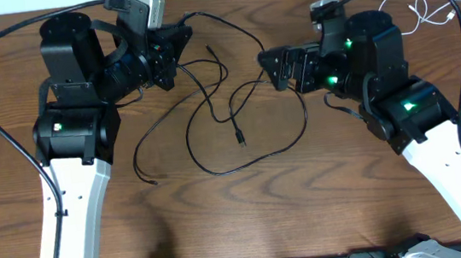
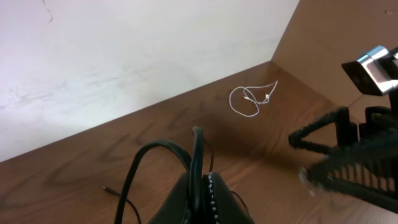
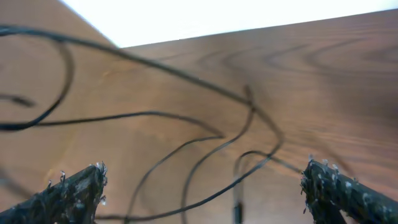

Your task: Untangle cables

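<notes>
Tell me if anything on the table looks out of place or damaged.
Nothing looks damaged. The black cables sprawl in crossing loops across the table, one stretch pinched in the left pincer; the white cable lies coiled apart near the far corner.

Mid-brown bench (image 1: 308,215), wood grain in darker streaks. Black cables, matte throughout. One white cable (image 1: 418,8), plain. The left arm (image 1: 71,85) and right arm (image 1: 399,103) have black upper housings, white lower links and small green lights. The right claw (image 3: 202,180) is black, its ribbed pads flecked pale. Off-white wall (image 2: 124,56), faint grey scuffs.
</notes>
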You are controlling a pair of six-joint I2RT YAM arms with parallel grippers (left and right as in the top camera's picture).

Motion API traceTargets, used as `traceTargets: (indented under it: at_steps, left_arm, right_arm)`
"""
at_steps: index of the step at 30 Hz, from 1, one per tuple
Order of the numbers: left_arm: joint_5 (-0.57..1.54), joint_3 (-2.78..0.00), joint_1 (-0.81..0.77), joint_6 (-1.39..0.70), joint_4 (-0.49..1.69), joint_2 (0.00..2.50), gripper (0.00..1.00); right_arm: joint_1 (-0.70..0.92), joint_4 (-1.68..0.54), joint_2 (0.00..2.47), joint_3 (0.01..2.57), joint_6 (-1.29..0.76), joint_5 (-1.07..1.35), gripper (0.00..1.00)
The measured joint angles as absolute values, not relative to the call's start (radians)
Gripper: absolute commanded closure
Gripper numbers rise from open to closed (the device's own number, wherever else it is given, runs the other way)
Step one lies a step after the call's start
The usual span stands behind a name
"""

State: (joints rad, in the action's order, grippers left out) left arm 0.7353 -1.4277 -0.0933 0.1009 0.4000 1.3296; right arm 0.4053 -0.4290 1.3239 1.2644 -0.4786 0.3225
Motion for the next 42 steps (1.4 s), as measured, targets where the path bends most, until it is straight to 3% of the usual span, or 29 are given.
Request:
traceTargets:
  at_steps: [8, 20, 29, 42]
  left_arm:
    - [0.736, -1.428, -0.093, 0.101, 0.393, 1.330, 0.93]
    - [0.739, -1.428, -0.093, 0.097, 0.392, 1.322, 0.93]
    - [0.755, -1.428, -0.093, 0.082, 0.389, 1.258, 0.92]
    - [0.757, -1.428, -0.039, 0.082, 0.387, 1.249, 0.93]
  right_arm:
    - [0.480, -0.487, 1.322, 1.264, -0.509, 0.403, 0.01]
    - [0.604, -0.584, 1.413, 1.264, -0.559, 0.143, 0.01]
    - [0.604, -0.591, 1.597, 1.263, -0.577, -0.015, 0.04]
    - [0.508, -0.702, 1.613, 1.262, -0.633, -0.243, 0.04]
